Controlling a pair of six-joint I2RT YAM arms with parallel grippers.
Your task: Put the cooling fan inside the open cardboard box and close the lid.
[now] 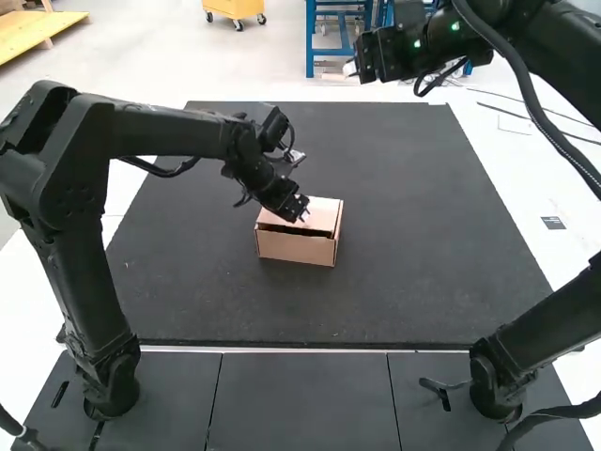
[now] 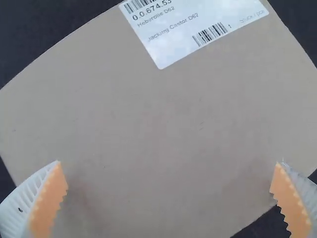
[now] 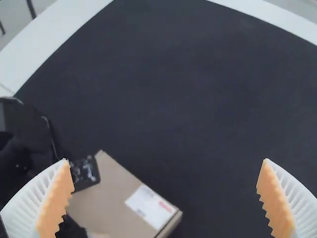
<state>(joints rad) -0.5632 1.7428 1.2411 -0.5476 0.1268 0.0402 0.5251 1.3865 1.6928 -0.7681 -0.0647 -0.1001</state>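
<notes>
My left tool [image 2: 168, 166] sits over the cardboard box [image 1: 299, 235], its ribbed white fingers [image 2: 17, 210] with toothed orange pads [image 2: 49, 198] spread wide, holding nothing. The box is small, rectangular and plain brown, near the middle of the matte black mat [image 1: 423, 235] on the tabletop [image 1: 540, 188]. Its flat lid [image 2: 148, 139] carries a glossy white label [image 2: 193, 29]. My right tool [image 3: 163, 166] hangs high over the far right corner, equally wide open and empty.

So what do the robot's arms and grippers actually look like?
Both arms are matte black with chunky rounded joints: the left arm and the right arm. Thin black cables loop beside their joints, and small green lights glow near the right wrist. The left gripper and right gripper have white ribbed fingers with serrated orange pads.
</notes>
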